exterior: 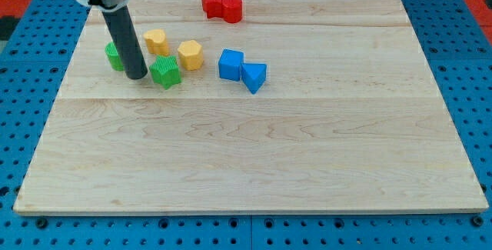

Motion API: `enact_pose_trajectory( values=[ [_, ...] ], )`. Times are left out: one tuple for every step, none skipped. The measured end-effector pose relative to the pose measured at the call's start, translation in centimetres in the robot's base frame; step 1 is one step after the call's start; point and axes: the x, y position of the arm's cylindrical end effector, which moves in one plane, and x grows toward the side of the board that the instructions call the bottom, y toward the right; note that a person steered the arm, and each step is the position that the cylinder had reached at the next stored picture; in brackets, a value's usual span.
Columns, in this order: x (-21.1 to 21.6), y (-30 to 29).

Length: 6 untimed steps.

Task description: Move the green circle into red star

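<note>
So, the green circle is seen just to the view's left of my tip. It's a low, ribbed, bright green block, and its right side is hidden behind the rod, so whether they touch can't be told. The rod is held near upright, leaning a little to the view's left at the top, with its end set down on the bench. It's only a plain rod end, so no open or closed state can be given for it. A green star is found just right of my tip. The red star is placed well up and to the right of it, pressed against a red round block.
</note>
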Motion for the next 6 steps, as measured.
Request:
enact_pose_trajectory(
  values=[
    [-3.5,-4.2],
    [-6.5,-2.6],
    [-8.0,-2.2],
    [-8.0,-5.7],
    [-9.4,-5.7],
    [-11.2,-3.8]
  ],
)
